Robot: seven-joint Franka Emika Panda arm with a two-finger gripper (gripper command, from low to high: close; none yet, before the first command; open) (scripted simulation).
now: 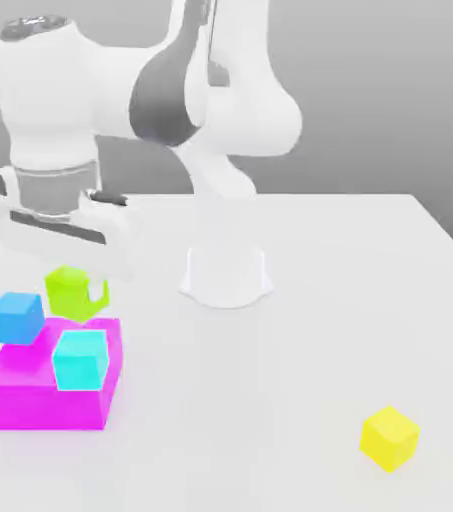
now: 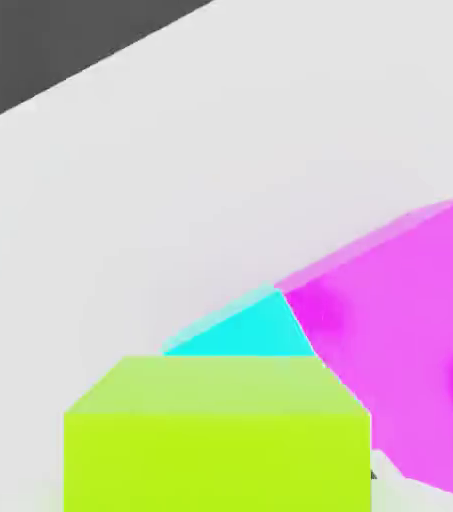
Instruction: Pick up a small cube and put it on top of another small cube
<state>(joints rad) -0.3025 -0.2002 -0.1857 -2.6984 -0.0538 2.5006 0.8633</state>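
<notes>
Lime-green cube [image 1: 68, 290] pinched in claw [image 1: 70, 292], above table.

Bright, even, diffuse light; white table [image 1: 350, 300] nearly washed out. Only faint soft shadows seen under blocks. No glare. Slight softness thruout, no edge distortion.

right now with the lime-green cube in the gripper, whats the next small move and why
Probably carry the lime-green cube sideways until it is centred over a target cube, most likely the blue cube just beside it, then lower. The gripper is shut on the lime-green cube, which looks lifted off the table, but it sits off to one side of the blue cube, not yet above it.
</notes>
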